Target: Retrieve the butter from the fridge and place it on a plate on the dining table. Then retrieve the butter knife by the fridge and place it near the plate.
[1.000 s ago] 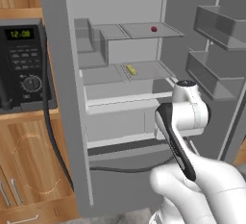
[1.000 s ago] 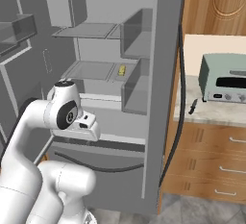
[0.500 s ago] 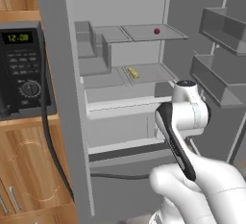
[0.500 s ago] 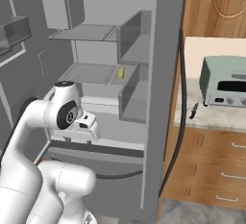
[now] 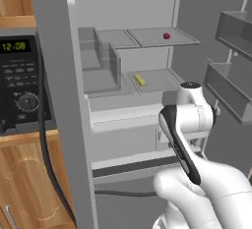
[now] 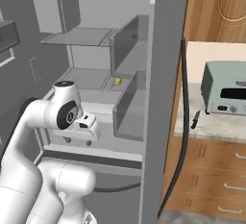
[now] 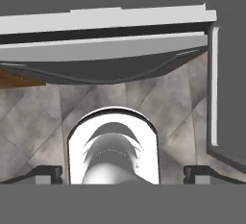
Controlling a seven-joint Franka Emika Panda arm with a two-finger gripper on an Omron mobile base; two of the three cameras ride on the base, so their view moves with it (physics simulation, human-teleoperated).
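Yellow and small, the butter (image 5: 140, 79) lies on a grey shelf (image 5: 155, 79) in the middle of the open fridge (image 6: 96, 35), well back from the shelf's front edge; from the right base camera it shows as a little yellow block (image 6: 116, 80) just left of a tall translucent bin (image 6: 130, 105). On the shelf above it, toward the right, sits a small red ball (image 5: 167, 36). Below the butter's shelf runs a pale drawer front (image 5: 125, 120), and the white arm (image 5: 189, 125) stands in front of that drawer, lower than the butter and apart from it. The hand (image 7: 123, 175) points down at the grey tiled floor (image 7: 33, 122); its two dark fingertips (image 7: 45, 174) stand at opposite sides of its view, spread as wide as they go with nothing between them. To the left of the fridge a black microwave (image 5: 22, 83) rests on wooden cabinets. To the right of the fridge, on the pale stone worktop (image 6: 216, 127), the slim dark butter knife (image 6: 195, 119) lies just left of a grey-green toaster oven (image 6: 225, 88), near the worktop's front edge and close to the open fridge door (image 6: 166, 88).
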